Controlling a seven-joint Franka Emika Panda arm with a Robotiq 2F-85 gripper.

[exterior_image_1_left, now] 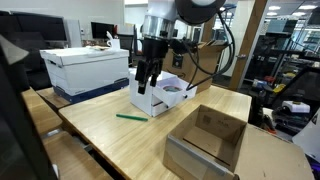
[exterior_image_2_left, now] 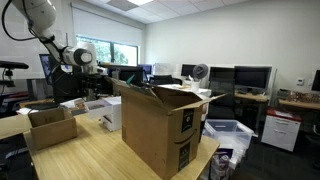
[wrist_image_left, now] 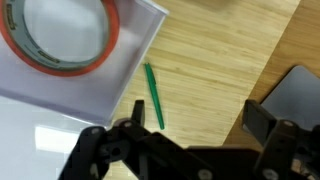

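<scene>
My gripper (exterior_image_1_left: 148, 80) hangs open and empty above the wooden table, over the near edge of a white open box (exterior_image_1_left: 160, 97). In the wrist view the two black fingers (wrist_image_left: 195, 125) stand wide apart with wood between them. A green pen (wrist_image_left: 153, 96) lies on the table between the fingers; it also shows in an exterior view (exterior_image_1_left: 131, 117). A roll of orange tape (wrist_image_left: 62, 35) lies in the white box (wrist_image_left: 120, 75) at the top left. In the far exterior view the gripper (exterior_image_2_left: 92, 88) is small and hangs above the white box (exterior_image_2_left: 107, 110).
An open cardboard box (exterior_image_1_left: 208, 140) sits at the table's near right corner. A white and blue storage box (exterior_image_1_left: 85, 70) stands at the left. In an exterior view a tall cardboard box (exterior_image_2_left: 165, 125) fills the foreground and a small one (exterior_image_2_left: 50, 127) sits at left.
</scene>
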